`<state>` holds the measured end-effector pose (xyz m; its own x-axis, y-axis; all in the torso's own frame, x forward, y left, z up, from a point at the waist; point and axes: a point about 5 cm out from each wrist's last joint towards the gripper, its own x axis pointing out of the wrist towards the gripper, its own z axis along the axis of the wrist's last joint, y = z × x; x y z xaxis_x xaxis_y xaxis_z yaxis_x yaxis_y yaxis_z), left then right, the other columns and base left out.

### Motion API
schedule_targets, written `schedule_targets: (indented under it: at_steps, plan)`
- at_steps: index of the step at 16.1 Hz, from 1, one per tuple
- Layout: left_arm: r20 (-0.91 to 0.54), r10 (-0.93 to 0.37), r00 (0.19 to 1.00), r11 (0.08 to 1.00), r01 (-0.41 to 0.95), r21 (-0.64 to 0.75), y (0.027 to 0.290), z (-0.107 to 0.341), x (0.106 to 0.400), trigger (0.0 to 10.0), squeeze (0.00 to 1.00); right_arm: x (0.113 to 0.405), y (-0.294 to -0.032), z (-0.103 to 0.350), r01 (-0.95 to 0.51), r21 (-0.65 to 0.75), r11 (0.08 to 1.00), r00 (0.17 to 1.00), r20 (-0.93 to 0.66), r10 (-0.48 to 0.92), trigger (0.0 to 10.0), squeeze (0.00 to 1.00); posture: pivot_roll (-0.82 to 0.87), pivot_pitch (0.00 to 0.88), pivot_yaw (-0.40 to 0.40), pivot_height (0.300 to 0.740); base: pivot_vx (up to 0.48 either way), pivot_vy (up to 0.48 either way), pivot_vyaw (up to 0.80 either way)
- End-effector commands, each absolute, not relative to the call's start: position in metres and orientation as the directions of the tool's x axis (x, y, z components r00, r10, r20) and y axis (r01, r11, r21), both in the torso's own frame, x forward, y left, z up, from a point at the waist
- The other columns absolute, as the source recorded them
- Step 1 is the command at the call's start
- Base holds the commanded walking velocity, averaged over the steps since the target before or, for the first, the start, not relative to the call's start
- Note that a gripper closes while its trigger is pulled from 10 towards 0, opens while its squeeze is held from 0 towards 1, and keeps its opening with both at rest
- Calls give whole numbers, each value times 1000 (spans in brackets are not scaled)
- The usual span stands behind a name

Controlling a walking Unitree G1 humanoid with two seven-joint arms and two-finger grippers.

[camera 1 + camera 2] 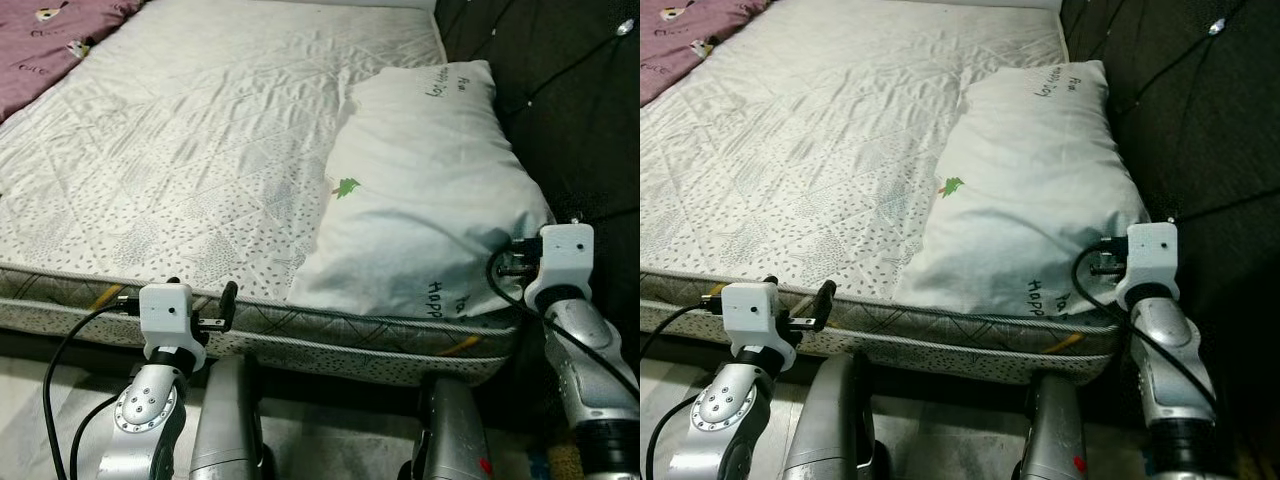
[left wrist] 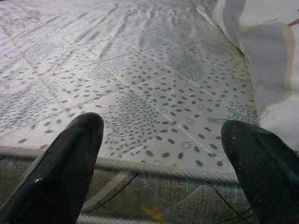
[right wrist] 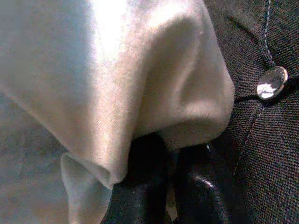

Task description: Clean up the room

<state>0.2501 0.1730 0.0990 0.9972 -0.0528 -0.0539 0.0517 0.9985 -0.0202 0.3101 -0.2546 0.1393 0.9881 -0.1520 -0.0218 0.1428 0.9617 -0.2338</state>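
Note:
A white pillow (image 1: 420,190) with green print lies on the right side of the bed, against the dark headboard. My right gripper (image 1: 513,260) is at the pillow's near right corner and is shut on a fold of its cloth; the right wrist view shows the fingers (image 3: 140,186) pinching the pillow (image 3: 117,84). My left gripper (image 1: 225,308) hovers at the mattress's front edge, left of the pillow, open and holding nothing. In the left wrist view both fingers (image 2: 60,163) stand wide apart over the dotted mattress (image 2: 154,88).
The quilted mattress (image 1: 180,150) stretches away to the left, bare. A purple blanket (image 1: 50,40) lies at the far left corner. The dark tufted headboard (image 1: 560,100) with metal buttons runs along the right. Pale floor (image 1: 40,400) shows below the bed edge.

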Motion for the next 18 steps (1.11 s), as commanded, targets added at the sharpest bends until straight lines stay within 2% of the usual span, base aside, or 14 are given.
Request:
schedule_targets:
  at_steps: [1,3,4,6,9,15,18]
  plan:
    - [-53,-48,997,999,47,-12,174,99,250,10000,0,306,-258,150,192,-238,952,981,41,-187,10000,0,11,101,11,511,0,0,0]
    - [-54,-49,997,999,48,-16,173,99,249,10000,0,302,-244,144,148,-210,966,989,27,-146,10000,0,8,101,8,511,0,0,0]
    - [-54,-49,997,999,48,-16,172,99,249,10000,0,302,-241,142,139,-202,969,990,22,-138,10000,1000,8,100,5,511,0,0,0]
    - [-53,-48,997,999,48,-18,171,98,249,10000,0,297,-227,135,99,-189,977,995,12,-99,10000,1000,10,98,1,511,0,0,0]
    - [-52,-44,998,999,43,-16,172,98,248,10000,0,294,-224,137,115,-212,970,993,18,-114,10000,1000,10,98,1,511,0,0,0]
    - [-57,-46,997,999,45,-13,172,96,249,10000,0,303,-253,173,285,-292,913,956,161,-247,10000,1000,2,82,4,511,0,0,0]
    - [-61,-47,997,999,46,-12,175,95,247,10000,0,296,-252,170,267,-282,922,961,144,-234,10000,1000,2,82,4,511,0,0,0]
